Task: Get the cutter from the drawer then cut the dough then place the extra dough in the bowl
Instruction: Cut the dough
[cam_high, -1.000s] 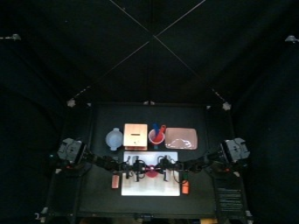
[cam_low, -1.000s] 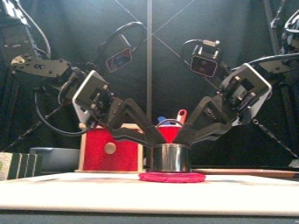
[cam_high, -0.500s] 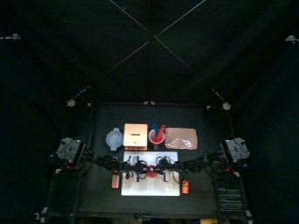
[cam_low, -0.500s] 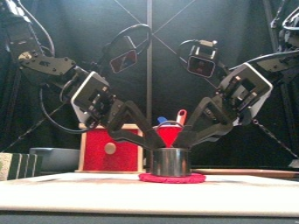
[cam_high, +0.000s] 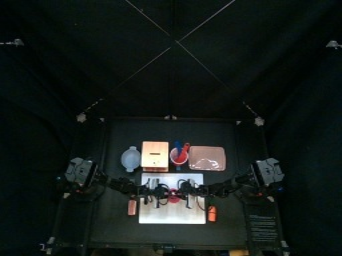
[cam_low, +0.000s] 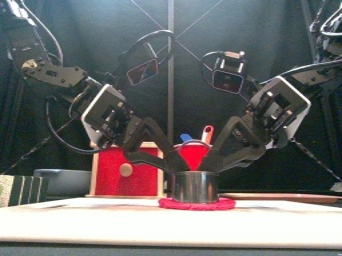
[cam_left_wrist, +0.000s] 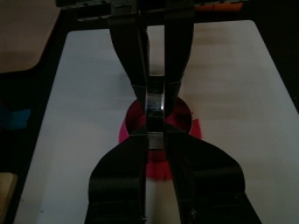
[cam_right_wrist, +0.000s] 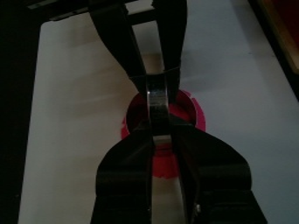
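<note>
2 tools (cam_low: 170, 164) (cam_low: 222, 162) apparently pinch cutter (cam_low: 195, 184) on dough (cam_low: 197, 203).

Pretty clearly a robotics lab setup, not anybody's actual kitchen. The whole thing sits inside a booth hung with black curtain (cam_high: 80, 70), with a small black table (cam_high: 230, 135) in the middle. A left arm (cam_low: 104, 108) and a right arm (cam_low: 274, 105), both black machine arms with cables looping off them, lean in over it. The kitchen stuff is all play-set gear laid out like props: a white cutting board (cam_high: 154, 214), a little wooden box (cam_high: 155, 152) with a red drawer front, a red cup (cam_high: 179, 157) holding toy knives, a pink tray (cam_high: 211, 158) and a blue-grey bowl (cam_high: 130, 158).
</note>
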